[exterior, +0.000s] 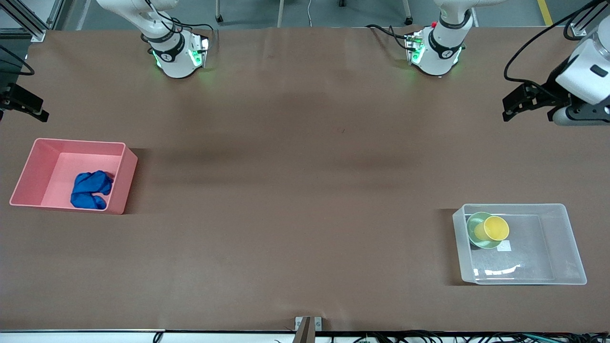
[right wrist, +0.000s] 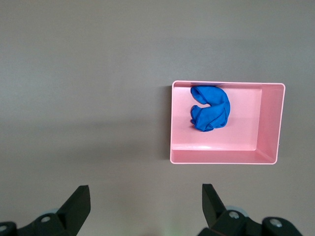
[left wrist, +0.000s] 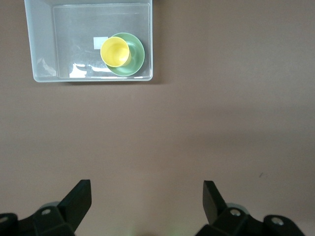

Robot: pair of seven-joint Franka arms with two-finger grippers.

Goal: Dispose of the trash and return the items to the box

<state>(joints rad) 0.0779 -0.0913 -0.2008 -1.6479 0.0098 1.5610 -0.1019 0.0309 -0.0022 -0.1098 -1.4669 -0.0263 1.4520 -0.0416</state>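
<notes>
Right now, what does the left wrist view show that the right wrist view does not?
Only the left wrist view shows the clear box, with the yellow cup standing in the green bowl inside it, and the open left gripper over bare table. Only the right wrist view shows the pink bin holding the blue cloth, and the open right gripper. Both share the brown table and an empty gripper; neither touches anything.
</notes>
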